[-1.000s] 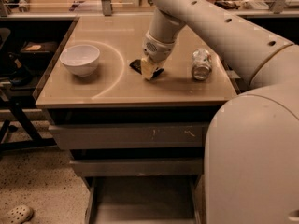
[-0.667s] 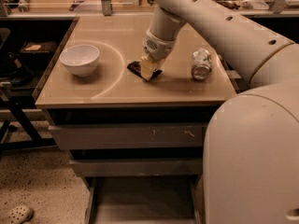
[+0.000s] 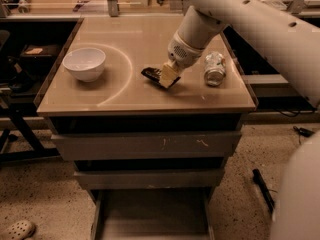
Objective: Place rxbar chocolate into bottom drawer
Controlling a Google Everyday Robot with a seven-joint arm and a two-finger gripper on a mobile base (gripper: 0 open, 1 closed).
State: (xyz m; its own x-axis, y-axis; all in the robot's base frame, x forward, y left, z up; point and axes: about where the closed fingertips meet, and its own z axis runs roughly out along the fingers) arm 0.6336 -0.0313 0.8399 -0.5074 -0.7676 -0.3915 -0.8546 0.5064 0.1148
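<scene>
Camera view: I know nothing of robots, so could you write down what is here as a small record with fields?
gripper: just above the counter, at the right end of the bar
rxbar chocolate: dark bar held just above mid-counter, not yet in the drawer
bottom drawer: pulled out, below the two upper drawers, which are closed
bowl: white, on the counter's left side
can: crushed, silver, right of the gripper

The gripper (image 3: 169,75) is mid-counter (image 3: 125,98), holding the rxbar chocolate (image 3: 151,73). A crushed can (image 3: 215,68) stands near at 3 o'clock and a white bowl (image 3: 84,63) well apart at 9. Toward 6 o'clock the counter is bare, and the bottom drawer (image 3: 97,219) stands open below.
</scene>
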